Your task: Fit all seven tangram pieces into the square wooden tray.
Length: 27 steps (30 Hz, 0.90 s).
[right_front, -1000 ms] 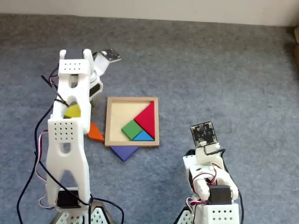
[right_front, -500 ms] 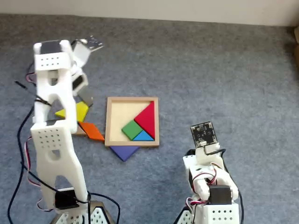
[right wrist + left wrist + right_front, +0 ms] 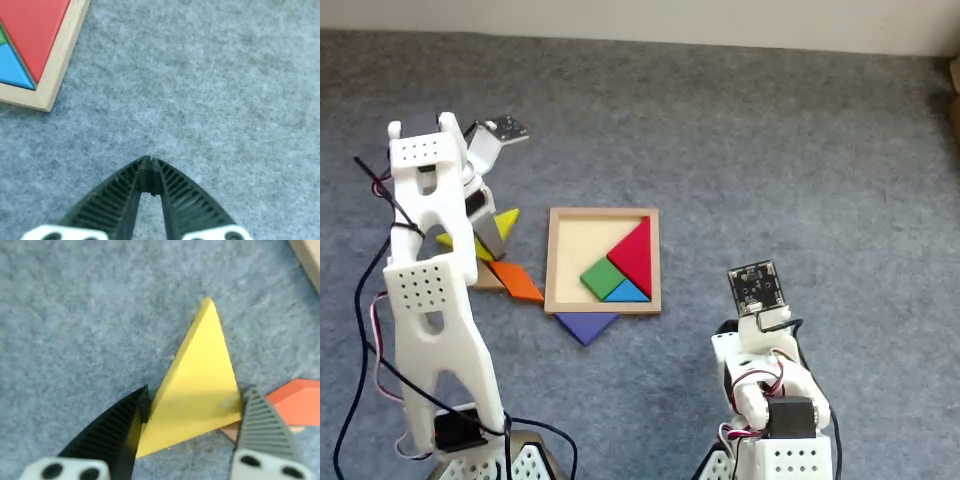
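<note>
Two wrist views show left jaws pinching the yellow triangle (image 3: 200, 385), right jaws closed, empty.

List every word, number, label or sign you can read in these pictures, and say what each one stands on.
No text can be read.
The yellow triangle, the red triangle and the wooden tray carry no print.
The circuit board on the right arm has marks too small to read.
</note>
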Motion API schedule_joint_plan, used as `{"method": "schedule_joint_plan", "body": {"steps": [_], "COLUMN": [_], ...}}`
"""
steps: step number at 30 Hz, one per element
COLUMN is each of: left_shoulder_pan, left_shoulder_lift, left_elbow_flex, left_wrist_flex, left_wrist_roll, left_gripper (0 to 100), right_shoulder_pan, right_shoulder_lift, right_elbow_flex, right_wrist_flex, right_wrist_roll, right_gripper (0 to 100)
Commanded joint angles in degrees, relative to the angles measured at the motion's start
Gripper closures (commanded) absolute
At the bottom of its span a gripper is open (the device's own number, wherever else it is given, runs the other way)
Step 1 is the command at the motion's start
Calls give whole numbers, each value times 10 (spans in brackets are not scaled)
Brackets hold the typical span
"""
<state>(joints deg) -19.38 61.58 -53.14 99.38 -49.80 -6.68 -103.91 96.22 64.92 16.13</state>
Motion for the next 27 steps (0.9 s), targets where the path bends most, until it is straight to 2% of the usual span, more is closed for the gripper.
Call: {"method": "schedule_joint_plan", "body": {"steps": [1,10,13,16,21,27], "left_shoulder_pan": [17,31,38,36,5,-59], "left_shoulder_lift": [18,15,3,-40,-149,-199], "left_elbow_flex": [5,5,5,5,7,8], "left_wrist_flex": [-3,13,13,14,14,14], "left_wrist_roll": [-5,-2,0,33,101,72], "left_gripper": [762,901,919,872,697,691], "right_shoulder_pan": [7,7,7,7,7,7], "right_shoulder_lift": [-7,-7,-7,-7,-7,-7], "right_elbow_flex": [76,76,76,76,76,76], "right_wrist_flex": [-1,-1,-1,-1,-1,-1], "right_wrist_roll": [-4,-4,-4,-4,-4,-4], "right_gripper": [988,988,988,988,988,988]}}
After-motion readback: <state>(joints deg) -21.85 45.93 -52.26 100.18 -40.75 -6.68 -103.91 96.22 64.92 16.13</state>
